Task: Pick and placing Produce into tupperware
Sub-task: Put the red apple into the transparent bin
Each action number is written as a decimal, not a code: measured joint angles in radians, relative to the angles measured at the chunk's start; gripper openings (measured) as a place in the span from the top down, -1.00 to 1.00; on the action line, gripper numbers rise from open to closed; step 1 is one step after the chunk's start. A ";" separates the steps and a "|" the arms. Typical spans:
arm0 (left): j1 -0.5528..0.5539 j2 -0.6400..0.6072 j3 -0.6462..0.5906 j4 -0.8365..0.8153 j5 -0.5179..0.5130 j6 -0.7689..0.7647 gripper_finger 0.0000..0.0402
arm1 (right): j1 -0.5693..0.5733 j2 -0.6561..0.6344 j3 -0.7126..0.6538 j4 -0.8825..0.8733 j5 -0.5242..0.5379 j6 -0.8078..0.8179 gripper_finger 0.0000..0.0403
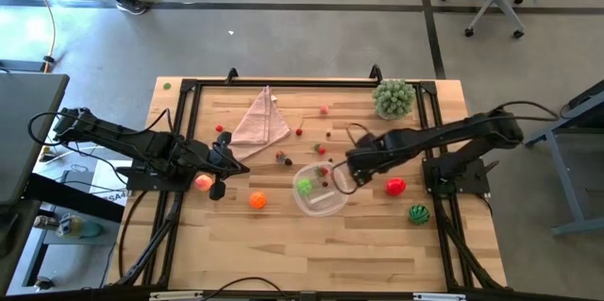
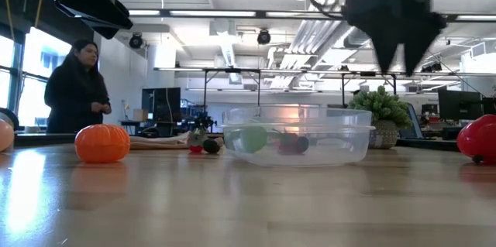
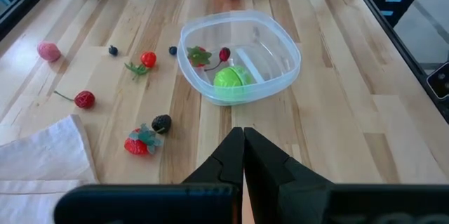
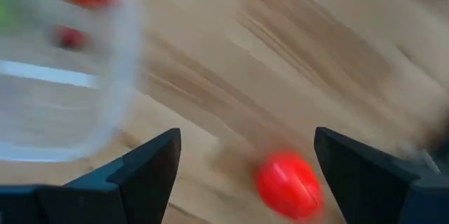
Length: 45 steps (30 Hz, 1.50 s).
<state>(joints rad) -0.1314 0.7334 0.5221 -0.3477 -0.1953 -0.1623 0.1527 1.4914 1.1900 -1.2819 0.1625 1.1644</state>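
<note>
The clear tupperware (image 1: 319, 194) (image 3: 238, 55) stands mid-table and holds a green apple (image 3: 231, 78), a red strawberry (image 3: 198, 55) and a dark-red cherry (image 3: 224, 54). My right gripper (image 1: 342, 178) (image 4: 245, 161) hangs open above the tub's right rim, fingers pointing down, nothing between them. On the wood below it, right of the tub, lies a red fruit (image 4: 289, 185) (image 1: 395, 186). A striped melon (image 1: 418, 213) rests nearer the front right. An orange (image 1: 258, 200) and a peach (image 1: 203, 182) lie to the left. My left gripper (image 3: 243, 140) (image 1: 222, 164) waits shut beside the peach.
A folded pink cloth (image 1: 260, 120) lies at the far left, a bushy plant (image 1: 394, 98) at the far right. Small berries (image 3: 144, 140) are scattered between cloth and tub. A person (image 2: 74, 88) stands beyond the table. Bare wood fills the near half.
</note>
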 joint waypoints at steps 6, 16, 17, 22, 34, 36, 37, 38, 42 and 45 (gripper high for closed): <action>0.000 0.000 0.000 0.000 0.000 0.000 1.00 | 0.053 -0.002 -0.072 -0.066 0.001 0.206 -0.58; 0.000 0.000 0.000 0.000 0.000 0.000 1.00 | 0.149 -0.117 -0.293 0.125 -0.018 0.415 -0.58; 0.000 0.000 0.000 0.000 0.000 0.000 1.00 | 0.158 -0.138 -0.314 0.143 -0.014 0.442 -0.58; 0.000 0.000 0.000 0.000 0.000 0.000 1.00 | 0.186 -0.216 -0.432 0.241 -0.017 0.523 -0.58; 0.000 0.000 0.000 0.000 0.000 0.000 1.00 | 0.192 -0.276 -0.610 0.470 -0.052 0.548 -0.58; 0.000 0.000 0.000 0.000 0.000 0.000 1.00 | 0.192 -0.276 -0.618 0.489 -0.053 0.544 -0.58; 0.000 0.000 0.000 0.000 0.000 0.000 1.00 | 0.192 -0.276 -0.618 0.490 -0.053 0.544 -0.58; 0.000 0.000 0.000 0.000 0.000 0.000 1.00 | 0.192 -0.276 -0.617 0.492 -0.054 0.544 -0.58; 0.000 0.000 0.000 0.000 0.000 0.000 1.00 | 0.192 -0.276 -0.617 0.506 -0.064 0.542 -0.58; 0.000 0.000 0.000 0.000 0.000 0.000 1.00 | 0.192 -0.276 -0.617 0.511 -0.090 0.541 -0.58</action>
<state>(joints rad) -0.1314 0.7338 0.5221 -0.3477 -0.1955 -0.1623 0.3443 1.2152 0.5728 -0.7707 0.0728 1.7053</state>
